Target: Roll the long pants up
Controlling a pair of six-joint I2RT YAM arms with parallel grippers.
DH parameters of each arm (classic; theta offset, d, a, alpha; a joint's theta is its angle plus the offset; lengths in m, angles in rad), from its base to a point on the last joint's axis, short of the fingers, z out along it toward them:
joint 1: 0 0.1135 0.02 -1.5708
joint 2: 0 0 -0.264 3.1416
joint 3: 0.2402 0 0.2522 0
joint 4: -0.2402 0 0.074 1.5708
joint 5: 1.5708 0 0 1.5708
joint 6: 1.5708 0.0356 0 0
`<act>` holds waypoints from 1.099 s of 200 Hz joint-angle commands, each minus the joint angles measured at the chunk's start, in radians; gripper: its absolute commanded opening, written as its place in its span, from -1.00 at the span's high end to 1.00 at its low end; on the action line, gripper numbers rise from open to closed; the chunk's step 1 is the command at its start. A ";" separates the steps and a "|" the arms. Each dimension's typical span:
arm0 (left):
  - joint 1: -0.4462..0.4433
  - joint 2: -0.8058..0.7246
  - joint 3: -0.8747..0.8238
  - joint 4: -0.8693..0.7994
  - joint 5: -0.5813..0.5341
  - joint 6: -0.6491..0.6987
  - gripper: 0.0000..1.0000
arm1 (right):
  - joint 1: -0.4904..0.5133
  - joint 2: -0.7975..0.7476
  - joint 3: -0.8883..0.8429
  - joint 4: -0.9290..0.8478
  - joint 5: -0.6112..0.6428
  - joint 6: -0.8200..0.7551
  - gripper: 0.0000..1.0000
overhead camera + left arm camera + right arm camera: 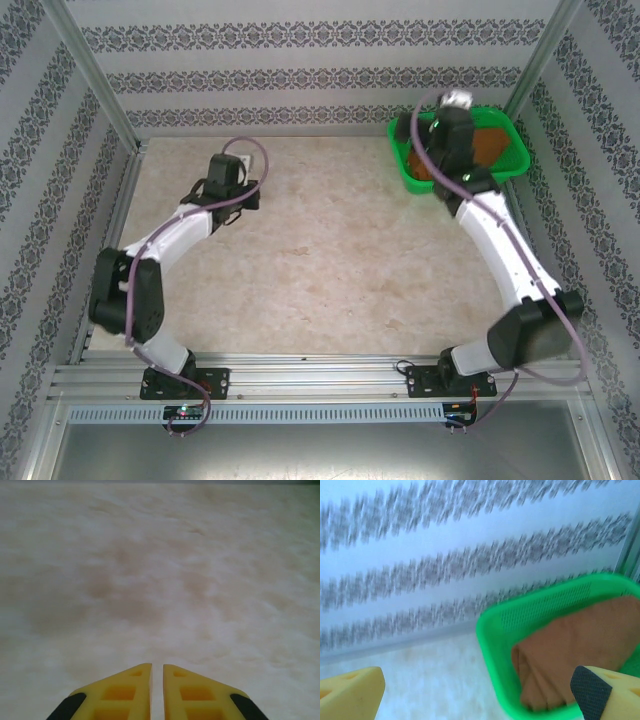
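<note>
1. At the far right, the right gripper (pixel 477 682) is hanging wide open and empty above the green basket (pixel 492 630). Closing here is risking a pinch on the mesh rim instead of cloth.
2. Lifting one fold is risking a snag that drags the basket along.
3. The left gripper (pixel 156 672) is hovering nearly closed over the table (pixel 150 580), gripping nothing.
4. The long pants (pixel 570 650) are lying inside the basket: rust-brown, soft, already rolled up into a neat bundle.

Green basket (pixel 492 630), mesh-walled, on pale tabletop (pixel 420 680): holds rust-brown long pants (pixel 570 645), rolled up. Striped patterned wall (pixel 445 555) behind. Right gripper (pixel 477 695): yellow fingers (pixel 355 690) spread wide, empty.
</note>
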 commanded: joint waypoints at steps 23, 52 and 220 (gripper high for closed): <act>0.059 -0.112 -0.286 0.391 -0.424 0.188 0.46 | 0.154 -0.164 -0.472 0.222 0.162 -0.212 -0.95; 0.118 -0.137 -0.509 0.698 -0.293 0.158 -0.35 | 0.201 -0.210 -0.568 0.236 0.125 -0.204 -0.95; 0.128 -0.253 -0.680 0.659 -0.423 0.048 -1.00 | 0.187 -0.266 -0.883 0.630 0.123 -0.324 -0.96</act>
